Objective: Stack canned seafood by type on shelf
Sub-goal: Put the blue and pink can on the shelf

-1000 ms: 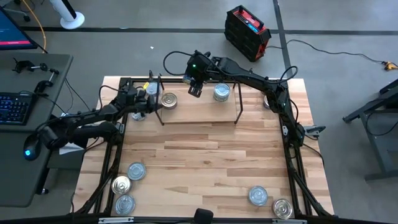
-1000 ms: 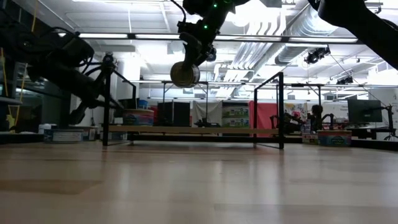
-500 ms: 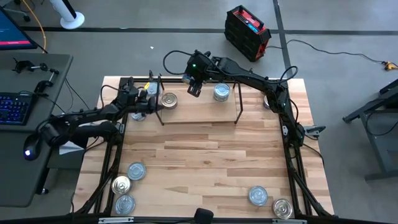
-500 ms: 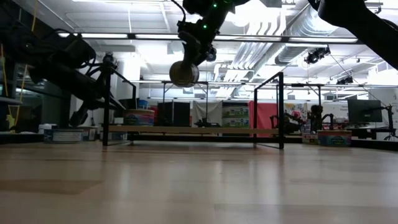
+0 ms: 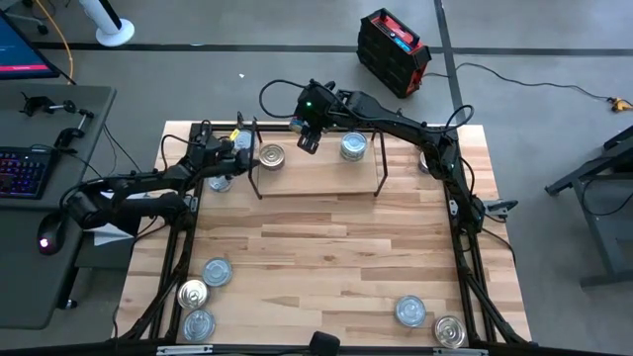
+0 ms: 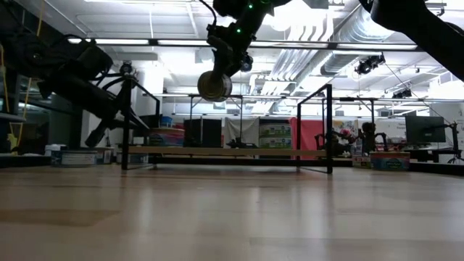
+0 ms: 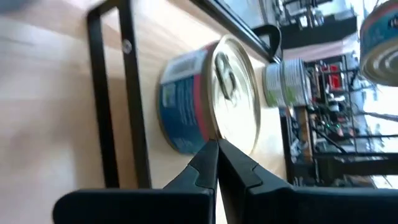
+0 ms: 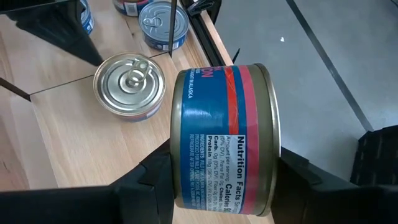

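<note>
In the high view the right gripper [image 5: 309,137] hides the tin [image 8: 225,137] it grips on edge above the shelf [image 5: 316,173], and the left gripper [image 5: 240,156], fingers clenched empty, crowds the shelf's left bracket beside a gold-lidded tin [image 5: 270,157]. Two tins stand on the shelf, that one and a silver-lidded tin [image 5: 353,147]. On the tabletop [image 5: 326,257], three tins [image 5: 199,296] sit at the near left corner and two tins [image 5: 427,321] at the near right, while any beneath the left arm are too covered to count.

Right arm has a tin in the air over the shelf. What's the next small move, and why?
Probably lower the right gripper with its held tin onto the gold-lidded tin on the shelf, turning it flat first: it hangs on edge above it.
</note>
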{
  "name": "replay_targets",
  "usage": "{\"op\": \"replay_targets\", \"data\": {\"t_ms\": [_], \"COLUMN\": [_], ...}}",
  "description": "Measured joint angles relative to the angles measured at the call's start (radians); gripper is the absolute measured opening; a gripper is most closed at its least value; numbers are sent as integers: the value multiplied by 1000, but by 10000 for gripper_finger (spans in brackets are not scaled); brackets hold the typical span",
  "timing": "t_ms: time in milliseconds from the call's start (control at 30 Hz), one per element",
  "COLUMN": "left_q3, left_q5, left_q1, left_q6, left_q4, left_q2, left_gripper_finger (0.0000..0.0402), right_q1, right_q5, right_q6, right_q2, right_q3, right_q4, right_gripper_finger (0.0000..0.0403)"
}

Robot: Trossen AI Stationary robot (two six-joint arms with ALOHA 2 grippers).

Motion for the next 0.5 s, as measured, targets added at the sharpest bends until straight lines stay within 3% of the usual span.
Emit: {"op": "replay_targets", "data": {"t_ms": [267, 400, 500], "left_q3": [-1, -1, -1], "left_q5": [-53, 100, 207], "left_q1": [43, 109, 152], "left_q6": [20, -9, -24], "left_q4": [-5, -6, -35], "left_q2": [-6, -56, -125], "left_gripper_finger": [0, 0, 0], "right_q1": [4, 40, 113], "right_q5": [-33, -159, -175], "right_q6": [-1, -20, -95], "right_q2": [0, -3, -3], "right_q3": [0, 0, -12], "right_q4": [-1, -48, -175], "right_gripper_finger": [165, 165, 165]}}
